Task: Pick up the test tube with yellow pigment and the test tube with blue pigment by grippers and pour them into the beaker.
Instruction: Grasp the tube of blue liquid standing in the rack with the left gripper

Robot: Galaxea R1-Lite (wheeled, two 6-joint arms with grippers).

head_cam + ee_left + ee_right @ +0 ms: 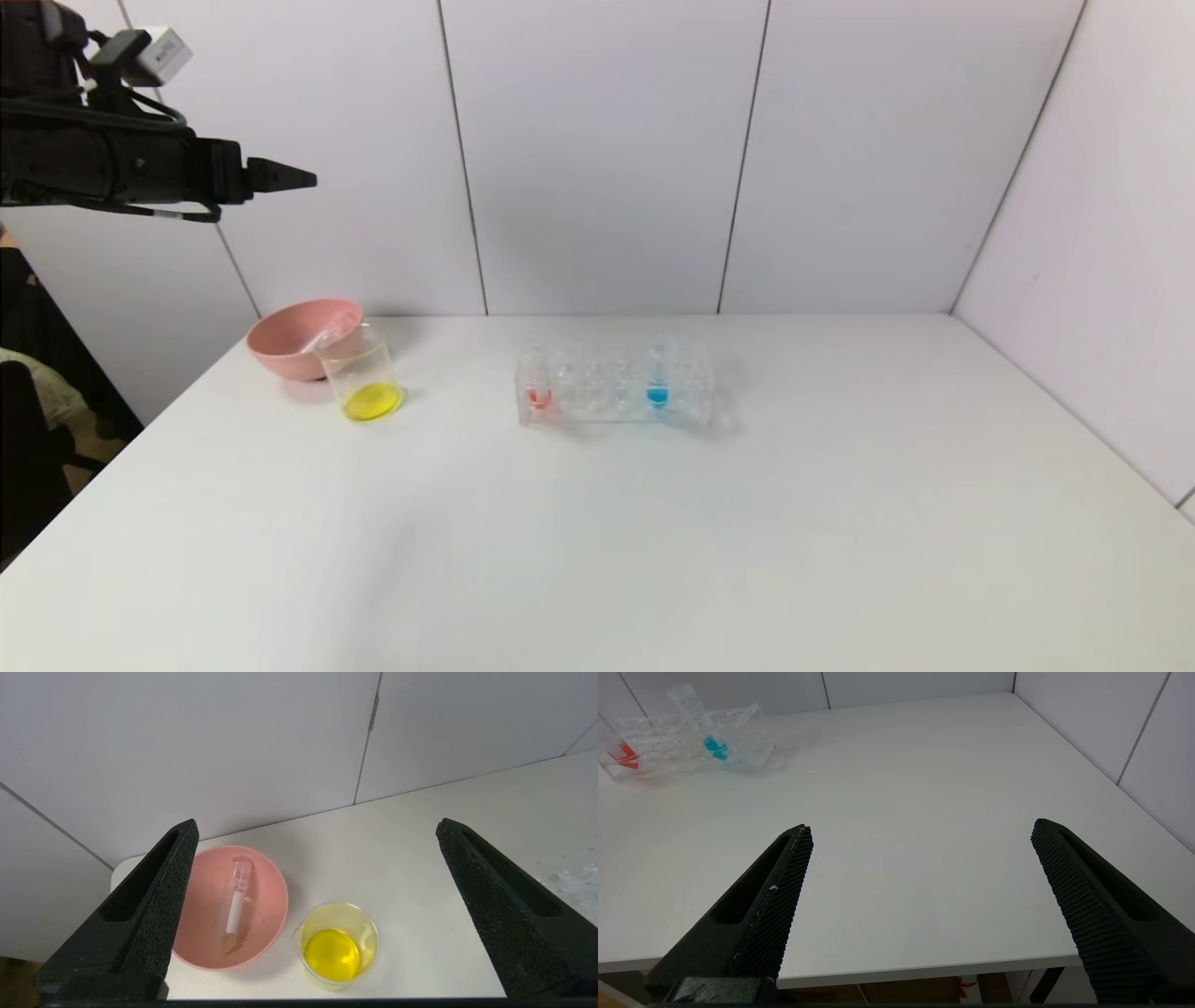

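Head view: no writing can be read on any item. The left gripper (280,175) hangs high above the table's (597,523) left rear corner, its pointed tip aimed toward the wall; from here its opening cannot be judged. Well below the fingers sit the pink bowl (285,350) and, touching its front, the beaker (364,378) with yellow liquid at its bottom. Far off to the side of the tip stands the clear rack (611,387), holding a red-tipped tube (537,381) and the test tube with blue pigment (660,373), both upright.

Left wrist view: the fingers (154,905) are spread wide, holding nothing. Beyond and between them, the test tube with yellow pigment (236,912) lies tilted inside the bowl (266,891), nearer one finger; the beaker (336,945) stands just beside the bowl.

Right wrist view: the right gripper (920,868) hovers at the table's near edge, its fingers (780,891) spread wide and empty. The rack (686,737) and blue tube (703,723) sit together, far beyond one fingertip.
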